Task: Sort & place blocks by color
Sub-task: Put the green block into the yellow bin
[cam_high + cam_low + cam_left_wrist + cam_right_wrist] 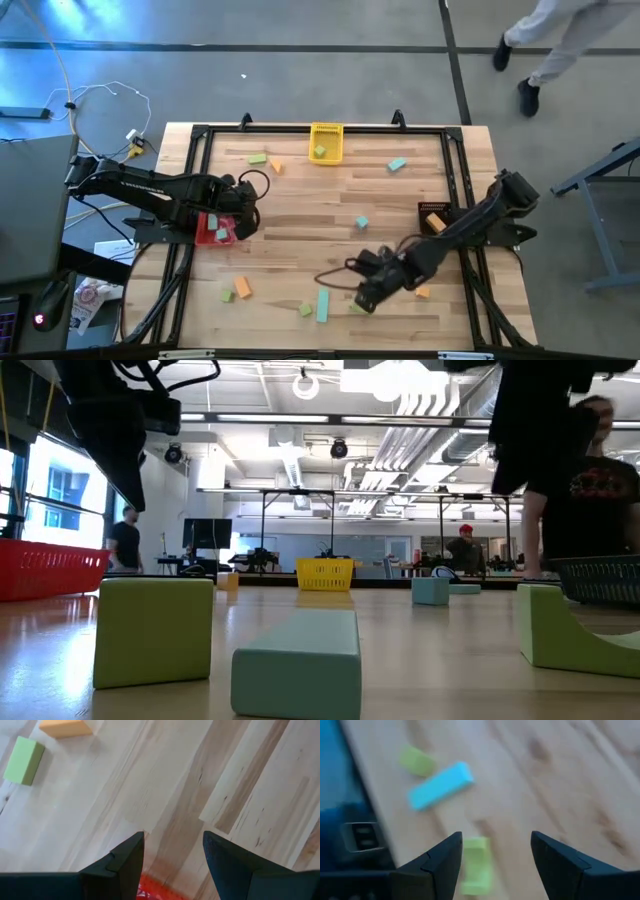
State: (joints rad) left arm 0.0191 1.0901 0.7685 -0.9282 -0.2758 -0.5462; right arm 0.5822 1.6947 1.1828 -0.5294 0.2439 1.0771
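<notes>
Blocks lie scattered across our wooden table (pixel 300 215), and we see some of them by the yellow basket (pixel 326 142) at its far edge: a green block (pixel 320 151) sits inside it, a green block (pixel 258 158) and an orange block (pixel 275 166) lie just to its left, a teal block (pixel 397 164) to its right, and a teal cube (pixel 361 222) toward the middle. Well away from the basket, along the near edge, we see a green and orange pair (pixel 235 291), a small green block (pixel 305 310) and a long teal bar (pixel 322 305). Our right gripper (pixel 366 297) hangs there with jaws spread and nothing between them, above a green block (pixel 476 865) just beside that bar. Our left gripper (pixel 243 212), also spread and empty, hovers over the red bin (pixel 214 230) on the left. An orange block (pixel 435 222) rests in the black bin (pixel 437 214) on the right, and another orange block (pixel 422 292) lies nearer us.
</notes>
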